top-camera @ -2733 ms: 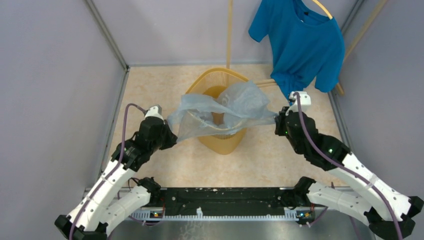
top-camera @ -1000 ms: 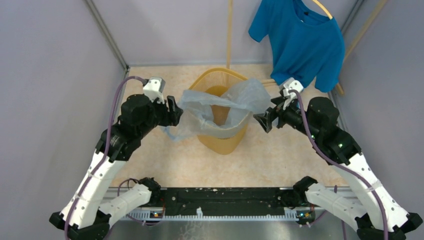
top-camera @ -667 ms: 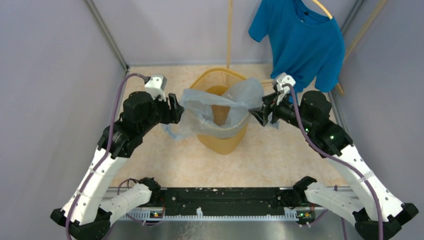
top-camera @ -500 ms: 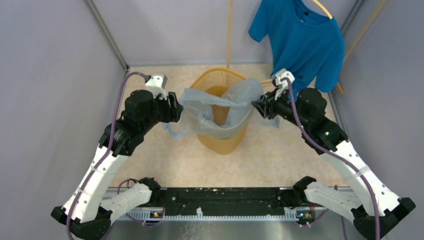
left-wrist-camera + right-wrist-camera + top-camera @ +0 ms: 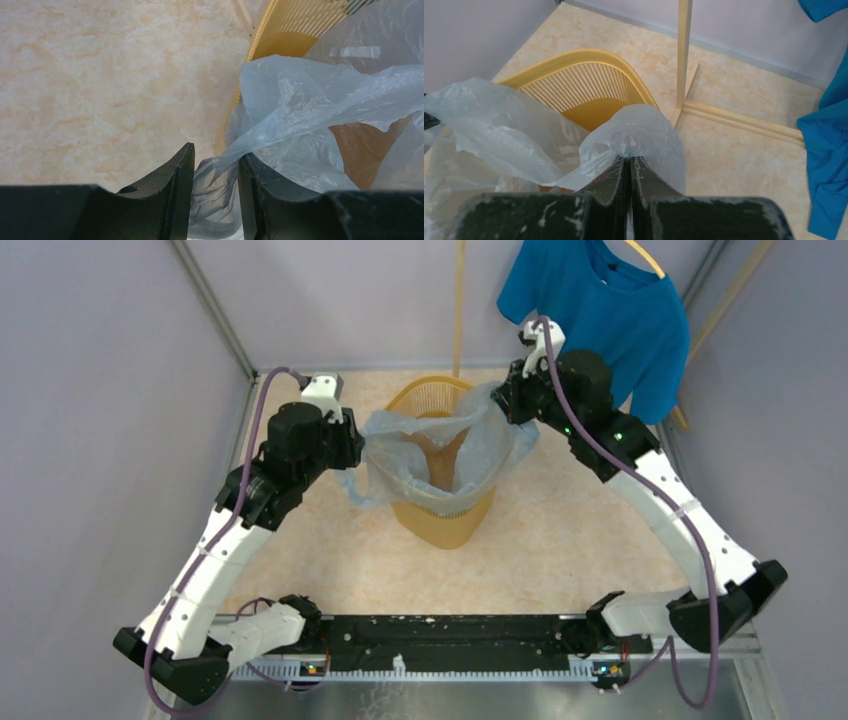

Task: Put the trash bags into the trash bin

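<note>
- While only the right gripper plainly pinches the trash bag, fingers pressed together on a fold, a hard pull risks tearing the film on the rim.
- Left gripper: fingers part-closed round a bunched corner. Clamped or not, cannot tell. A loose hold would let that side slump.
- Bag draped over the mouth of the trash bin, some hanging outside; bin mid-table, toward the far edge.
- Film thin, crinkly, pale blue, see-through.
- Bin yellow-orange, ribbed, tapering; looks light, might tip.

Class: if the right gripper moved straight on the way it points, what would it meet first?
The right gripper first meets the trash bag fold it pinches; behind that, probably the trash bin rim, depth unclear.
</note>
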Controlling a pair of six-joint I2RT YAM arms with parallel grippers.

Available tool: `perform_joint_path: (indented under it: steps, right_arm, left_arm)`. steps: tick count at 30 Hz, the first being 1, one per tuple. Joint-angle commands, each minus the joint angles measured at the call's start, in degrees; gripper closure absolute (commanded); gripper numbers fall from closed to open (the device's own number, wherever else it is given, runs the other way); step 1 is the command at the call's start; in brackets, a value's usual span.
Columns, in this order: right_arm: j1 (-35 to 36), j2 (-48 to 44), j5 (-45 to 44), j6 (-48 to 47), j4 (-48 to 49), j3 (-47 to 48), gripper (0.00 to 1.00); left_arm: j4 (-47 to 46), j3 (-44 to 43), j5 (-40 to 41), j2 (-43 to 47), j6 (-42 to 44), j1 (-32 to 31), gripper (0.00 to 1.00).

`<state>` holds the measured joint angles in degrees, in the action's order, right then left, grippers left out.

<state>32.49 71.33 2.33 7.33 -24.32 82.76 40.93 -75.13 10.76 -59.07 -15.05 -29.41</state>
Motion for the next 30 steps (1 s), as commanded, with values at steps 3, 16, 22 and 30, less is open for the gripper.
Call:
perform_joint_path:
  steps: [3,16,22,30]
  right_arm:
    - [-0.7,9.0,-2.2,0.8,-10.1,11.3,1.00]
    - [-0.8,0.8,-5.4,-2.2,-11.2,7.1,0.47]
    - [-0.8,-1.8,-5.1,-2.4,-10.4,5.6,0.42]
    - [-0.8,0.7,-1.7,-3.5,-9.6,6.3,0.50]
  left_arm:
    - [-2.5,-2.7,1.6,-0.8,0.9,0.2,0.50]
    - [-0.7,-5.5,-1.1,1.5,1.1,0.1,0.31]
    - [-0.6,-6.2,-1.3,1.0,1.4,0.1,0.34]
    - [-1.0,-6.5,-0.6,-1.4,1.6,0.2,0.41]
